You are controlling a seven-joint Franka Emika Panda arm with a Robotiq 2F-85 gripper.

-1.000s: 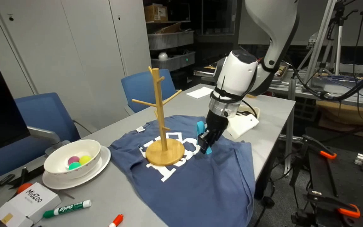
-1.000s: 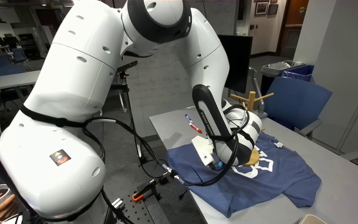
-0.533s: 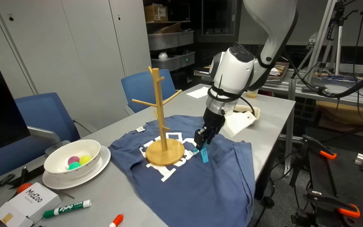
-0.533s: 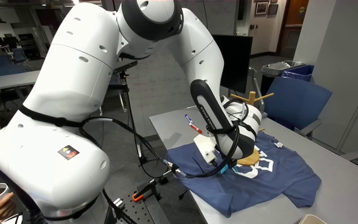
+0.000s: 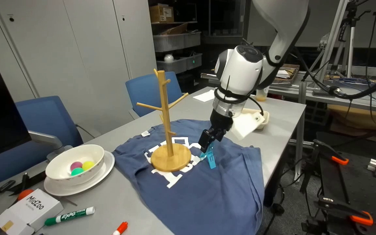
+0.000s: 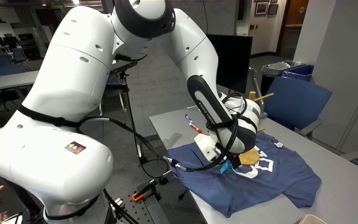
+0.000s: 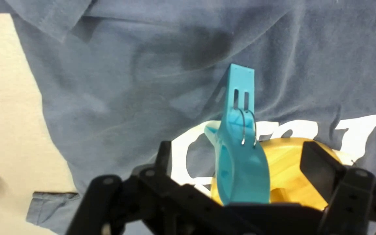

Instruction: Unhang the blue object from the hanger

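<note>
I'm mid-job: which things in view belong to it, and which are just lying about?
Job: light-blue spring clip, wooden peg stand, open fingers.
Just lying about: printed navy T-shirt, white bowl, white plate, MidZoo box, green Expo marker, red-capped marker.

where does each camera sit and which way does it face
Wrist view: behind the open gripper, whose fingers show, facing down at the blue clip.
In an exterior view: raised, overlooking the table, facing the hanger and cabinets; forearm and gripper show.
In an exterior view: beside the arm, much of which shows, facing the shirt.
Both exterior views share the hanger, shirt, blue clip and table.
</note>
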